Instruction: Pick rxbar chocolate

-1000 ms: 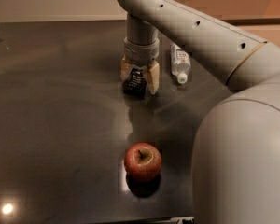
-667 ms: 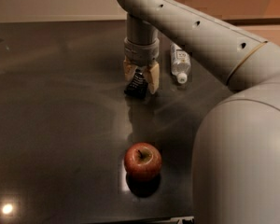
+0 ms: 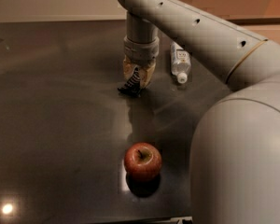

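The rxbar chocolate [image 3: 132, 84] is a small black bar with white lettering. It hangs tilted between the fingers of my gripper [image 3: 139, 76], its lower end close to the dark tabletop [image 3: 56, 106]. The gripper points straight down at the back middle of the table and is shut on the bar. The bar's upper part is hidden between the tan fingers [image 3: 148, 73].
A red apple [image 3: 143, 161] sits near the table's front edge, well in front of the gripper. A white plastic bottle [image 3: 180, 61] lies just right of the gripper. My arm [image 3: 233, 125] fills the right side of the view.
The gripper has closed with the bar in it. The bar has gone from sitting between the open fingers to hanging tilted. Apple and bottle have not moved.
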`<state>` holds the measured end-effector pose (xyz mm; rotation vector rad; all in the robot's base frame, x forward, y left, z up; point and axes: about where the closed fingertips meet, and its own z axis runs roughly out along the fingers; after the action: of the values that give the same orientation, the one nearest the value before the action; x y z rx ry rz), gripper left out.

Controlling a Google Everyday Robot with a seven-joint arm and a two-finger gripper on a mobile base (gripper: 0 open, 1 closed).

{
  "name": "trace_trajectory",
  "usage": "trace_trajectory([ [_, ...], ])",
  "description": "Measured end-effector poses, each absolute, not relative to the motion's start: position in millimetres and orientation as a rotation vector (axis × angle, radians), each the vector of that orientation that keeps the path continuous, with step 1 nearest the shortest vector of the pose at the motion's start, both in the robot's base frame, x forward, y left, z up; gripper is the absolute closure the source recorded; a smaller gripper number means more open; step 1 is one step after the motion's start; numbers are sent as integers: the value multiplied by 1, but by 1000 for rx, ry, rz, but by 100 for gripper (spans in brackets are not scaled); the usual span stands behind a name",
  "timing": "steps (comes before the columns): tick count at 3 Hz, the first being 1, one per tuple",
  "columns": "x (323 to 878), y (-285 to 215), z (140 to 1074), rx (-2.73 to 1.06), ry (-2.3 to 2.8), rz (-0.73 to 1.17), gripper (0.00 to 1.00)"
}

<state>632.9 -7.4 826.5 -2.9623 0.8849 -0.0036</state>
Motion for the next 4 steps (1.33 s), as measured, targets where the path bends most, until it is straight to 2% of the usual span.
trace_trajectory([
  [2, 610, -17, 864, -2845, 1041, 93, 100],
  [4, 557, -14, 912, -2682, 1112, 250, 100],
])
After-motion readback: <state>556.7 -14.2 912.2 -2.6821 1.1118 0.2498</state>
